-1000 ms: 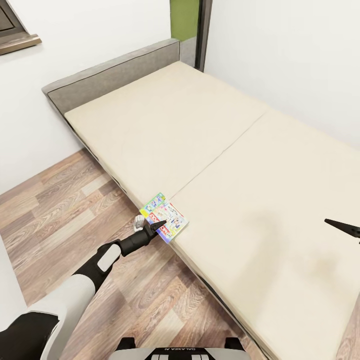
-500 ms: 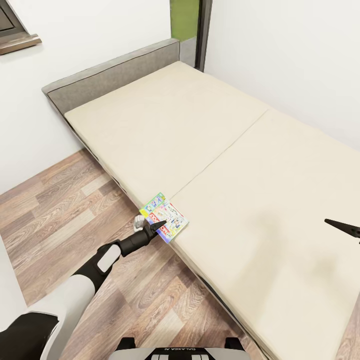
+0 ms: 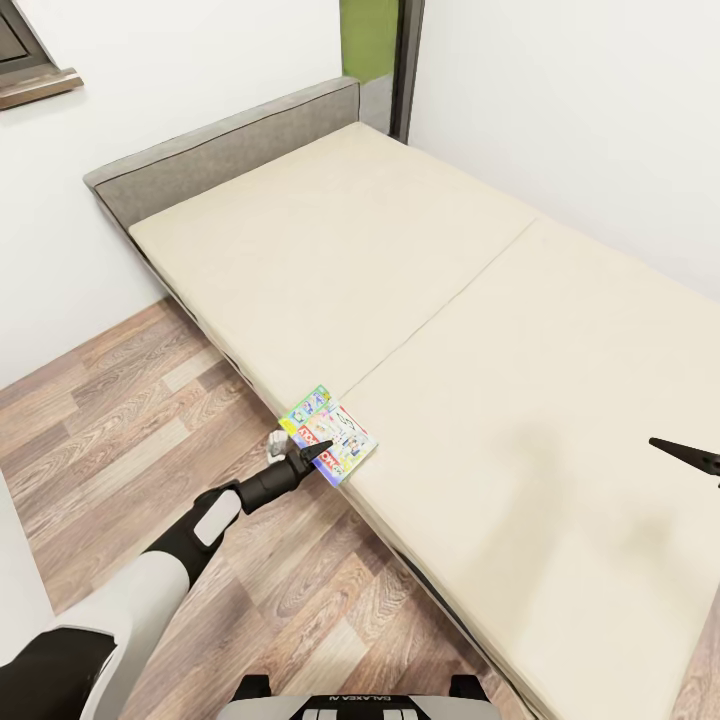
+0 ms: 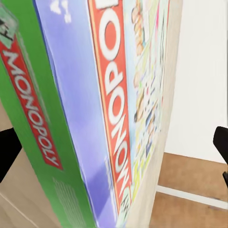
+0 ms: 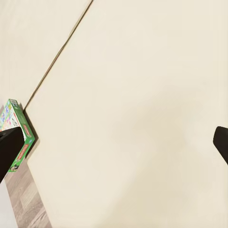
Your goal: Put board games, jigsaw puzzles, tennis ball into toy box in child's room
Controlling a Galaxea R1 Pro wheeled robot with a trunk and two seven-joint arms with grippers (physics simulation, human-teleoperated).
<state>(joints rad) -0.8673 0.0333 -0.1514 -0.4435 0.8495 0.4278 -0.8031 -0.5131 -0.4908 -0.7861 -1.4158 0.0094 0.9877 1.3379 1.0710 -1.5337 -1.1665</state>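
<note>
The bed (image 3: 470, 330), a wide cream mattress with a grey headboard, takes up most of the head view, standing on the wood-plank floor (image 3: 110, 430) against the white walls. Its surface is bare but for one toy: the Monopoly board game (image 3: 330, 433), which lies flat at the bed's near long edge, just beside the seam between the two mattress halves.

The left end effector (image 3: 312, 455) sits at that edge, right against the box's near corner. In the left wrist view the box's green side and printed lid (image 4: 90, 114) stand between the two dark fingertips, which are spread wide with the box in the gap and no sign of pressing on it. The right end effector (image 3: 690, 457) hovers over the mattress well apart from the box; its fingertips are also spread, with nothing between them.

Over the last second nothing has visibly changed: arm, box and camera sit as they did. That suggests a pause with the fingers lined up around the box before closing, so the grasp is not yet made and this game is not yet on its way to the toy box.
</note>
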